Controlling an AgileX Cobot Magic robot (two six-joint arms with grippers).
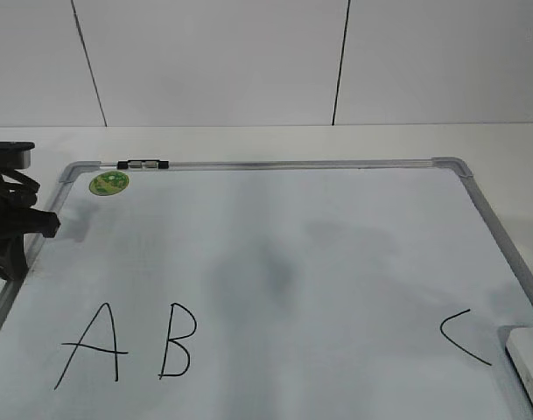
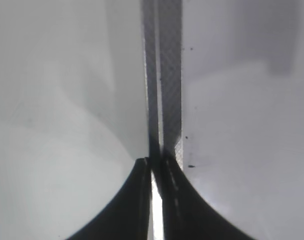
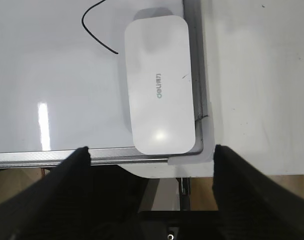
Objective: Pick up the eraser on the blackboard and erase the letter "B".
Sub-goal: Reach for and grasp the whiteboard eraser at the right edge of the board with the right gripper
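Note:
The blackboard is a white board with a silver frame, lying flat. The letter "B" is at its near left, beside an "A". The eraser lies at the board's near right corner, next to the "C". In the right wrist view the eraser lies flat beside the frame. My right gripper is open and empty, just short of the eraser's near end and off the board's edge. My left gripper is at the board's left frame; its jaws are shut, with their tips at the frame strip.
A round green sticker and a black clip are at the board's far left corner. The white table runs past the board's right side. The table's edge and the floor show below the right gripper.

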